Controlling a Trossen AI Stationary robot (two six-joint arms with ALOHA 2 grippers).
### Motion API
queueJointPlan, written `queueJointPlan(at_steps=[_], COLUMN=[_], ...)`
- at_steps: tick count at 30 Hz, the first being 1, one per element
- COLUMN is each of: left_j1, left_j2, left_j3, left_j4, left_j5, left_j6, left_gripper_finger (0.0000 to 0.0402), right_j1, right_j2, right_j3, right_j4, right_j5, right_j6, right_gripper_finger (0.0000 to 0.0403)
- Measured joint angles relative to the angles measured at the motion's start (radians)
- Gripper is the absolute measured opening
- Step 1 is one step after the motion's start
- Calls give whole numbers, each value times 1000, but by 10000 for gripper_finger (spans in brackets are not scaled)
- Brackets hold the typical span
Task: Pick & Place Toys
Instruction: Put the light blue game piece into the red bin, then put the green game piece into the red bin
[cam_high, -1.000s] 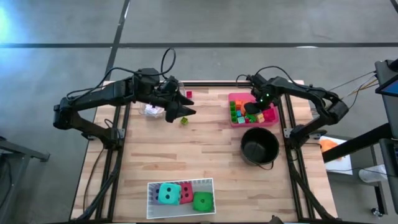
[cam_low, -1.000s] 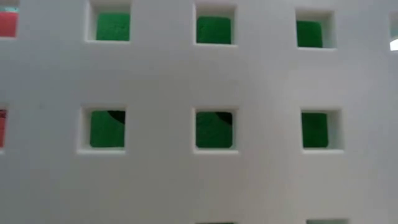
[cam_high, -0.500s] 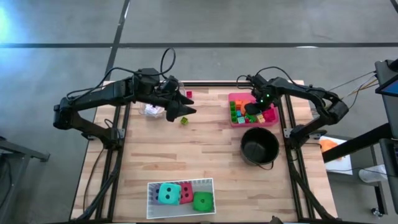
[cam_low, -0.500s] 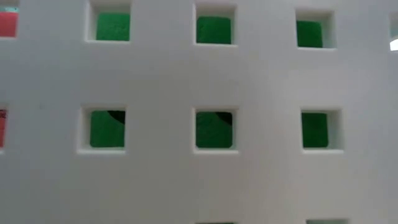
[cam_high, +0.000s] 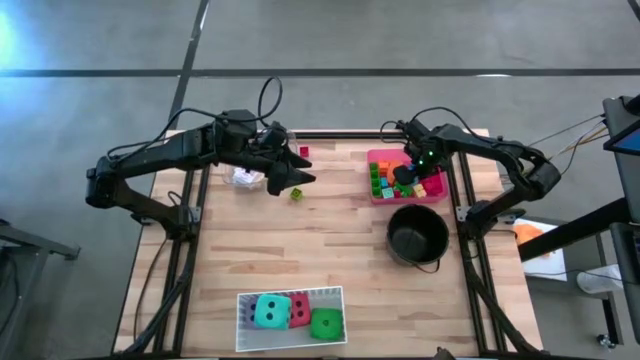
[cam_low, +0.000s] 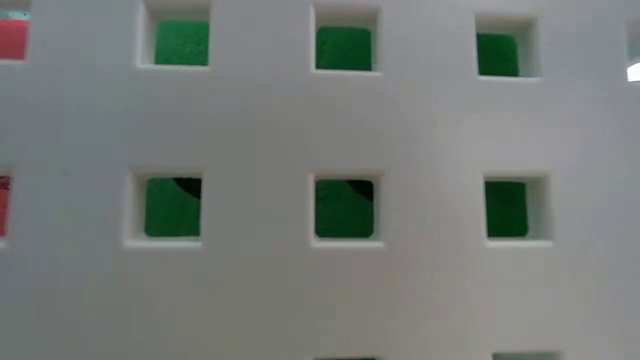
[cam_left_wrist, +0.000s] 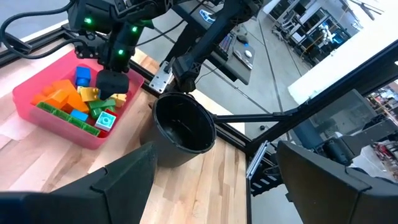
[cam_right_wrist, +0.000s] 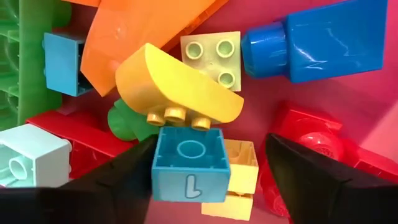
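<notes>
The right gripper (cam_high: 404, 178) hangs low inside the pink tray (cam_high: 378, 157) at the table's far right, its two dark fingers (cam_right_wrist: 118, 180) spread apart with nothing clamped between them. Directly between the fingertips lies a light blue block (cam_right_wrist: 189, 163) with a single stud and a white mark on its side; it rests on the heap and touches neither finger. A yellow rounded block (cam_right_wrist: 177, 90) leans on the blue one from above, and a pale yellow block (cam_right_wrist: 239, 177) lies just beside it. Around these the wrist view shows several orange pieces (cam_right_wrist: 137, 34), one dark blue block (cam_right_wrist: 317, 43), one pale green four-stud plate (cam_right_wrist: 211, 53), red pieces (cam_right_wrist: 305, 143) and a green grid piece (cam_right_wrist: 22, 56).

The right arm reaches in from the table's right edge, elbow bent, wrist angled down into the tray. One black round pot (cam_high: 417, 236) stands just nearer than the tray.

The left gripper (cam_high: 285, 180) hovers over the far left of the table, fingers parted and empty; one small green block (cam_high: 297, 194) lies just beside it and one small red block (cam_high: 303, 152) farther back. Some small white items (cam_high: 243, 177) lie under the left arm.

At the near edge a white tray (cam_high: 290, 295) holds three soft dice: teal (cam_high: 268, 311), red (cam_high: 298, 309) and green (cam_high: 326, 323).
</notes>
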Motion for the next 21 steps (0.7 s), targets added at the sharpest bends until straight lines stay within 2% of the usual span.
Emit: queueJointPlan(at_steps=[6,15,18,21], left_j1=[0,0,0,0], left_j2=[0,0,7,26], left_j3=[0,0,0,0], left_j4=[0,-8,-38,-101], left_j5=[0,-7,-58,-170], left_j6=[0,-11,-23,-13], left_gripper_finger=[331,331,331,331], right_j1=[0,0,0,0], right_j2=[-2,-84,-131,-188], right_j3=[0,2,2,2], right_j4=[-4,-17,-47,-80], right_j5=[0,0,0,0], right_j6=[-1,-8,-5,16], right_gripper_finger=[331,336,336,336])
